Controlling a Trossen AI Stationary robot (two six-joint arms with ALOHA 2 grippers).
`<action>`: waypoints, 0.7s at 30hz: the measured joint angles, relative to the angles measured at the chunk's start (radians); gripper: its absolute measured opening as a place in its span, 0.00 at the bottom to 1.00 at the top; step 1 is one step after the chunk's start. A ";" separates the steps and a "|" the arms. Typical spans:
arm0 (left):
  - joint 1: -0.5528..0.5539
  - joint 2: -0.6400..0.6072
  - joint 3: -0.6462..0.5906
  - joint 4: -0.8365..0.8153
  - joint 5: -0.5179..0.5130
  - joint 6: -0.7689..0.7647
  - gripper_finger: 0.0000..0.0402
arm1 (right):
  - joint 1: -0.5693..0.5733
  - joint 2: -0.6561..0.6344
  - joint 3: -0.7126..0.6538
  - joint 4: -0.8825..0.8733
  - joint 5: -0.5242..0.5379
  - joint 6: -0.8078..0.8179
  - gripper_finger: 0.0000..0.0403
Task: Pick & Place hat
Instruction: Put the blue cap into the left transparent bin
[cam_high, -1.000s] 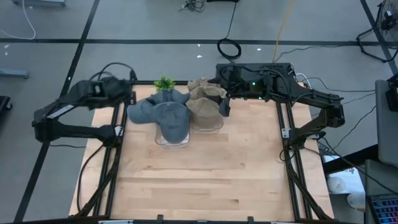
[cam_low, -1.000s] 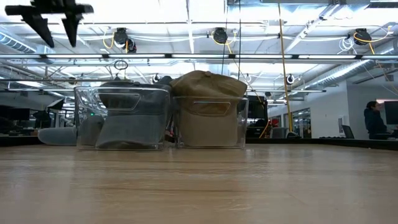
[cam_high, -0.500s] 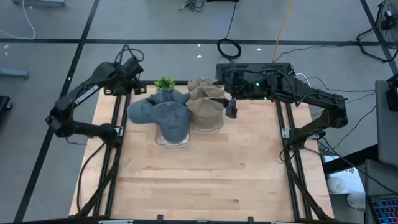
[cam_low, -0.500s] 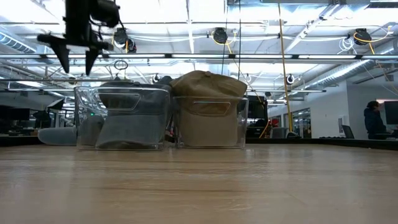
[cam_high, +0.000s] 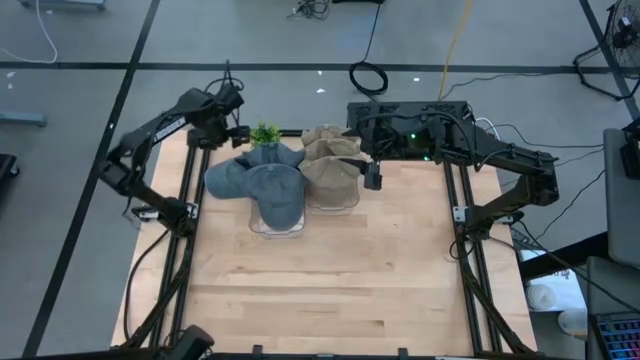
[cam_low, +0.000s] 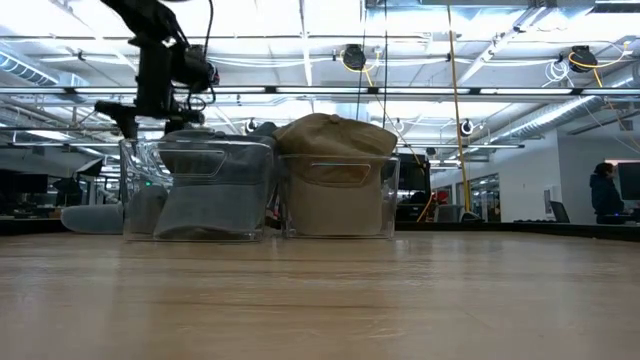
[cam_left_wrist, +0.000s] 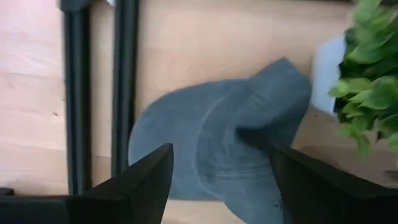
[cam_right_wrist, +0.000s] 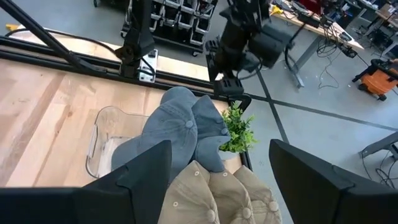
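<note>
I look at the blue caps (cam_high: 262, 178) first. They lie in a heap in the upper middle of the high view, partly in a clear bin (cam_high: 277, 226) and partly spilling toward the left over the table (cam_high: 330, 290). Beside them on the right are the tan caps (cam_high: 330, 160) in a second clear bin (cam_high: 343, 203). A small plant (cam_high: 264, 133) stands just behind the blue heap.

My left gripper (cam_high: 236, 131) hangs above the upper left edge of the blue heap, close to the plant. Its fingers are spread apart and hold nothing; in the left wrist view one blue cap (cam_left_wrist: 217, 155) shows between them. My right gripper (cam_high: 372, 178) waits at the right side of the tan caps, its fingers also apart and empty.

I judge that a cap is light and soft: the crown will fold under the fingers, and only the brim is a bit stiff. The cloth should not slip much. I would take hold at the brim edge or pinch a fold of the crown on the outermost blue cap, which lies free on the table at the left. The caps overlap, so I think a deep pinch could lift two together. The plant is near, so I must come down with care.
</note>
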 joint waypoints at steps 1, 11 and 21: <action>0.004 0.016 0.000 0.003 0.014 0.007 0.69 | 0.000 0.000 0.000 0.000 0.000 -0.004 0.64; 0.060 0.054 -0.204 0.179 0.156 0.034 0.69 | -0.001 0.000 0.000 -0.035 0.000 -0.034 0.63; 0.049 0.045 -0.348 0.388 0.161 -0.026 0.68 | -0.001 0.001 0.000 0.010 0.000 -0.078 0.63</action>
